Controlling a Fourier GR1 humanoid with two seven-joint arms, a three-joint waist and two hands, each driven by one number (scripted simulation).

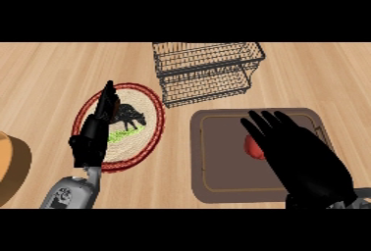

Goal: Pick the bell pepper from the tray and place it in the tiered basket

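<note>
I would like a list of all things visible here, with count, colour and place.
Pepper: one, red, on the tray, partly hidden by the right hand.
Tray: one, brown, right of centre.
Wire basket: one, black, tiered, behind the tray.
Plate: one, woven, red rim, dark animal picture, left of the tray.
Round tan object: one, at the left edge, cut off.
Counter: wooden, light.
Left hand: black, open, over the plate.
Right hand: black, open, over the tray.
</note>
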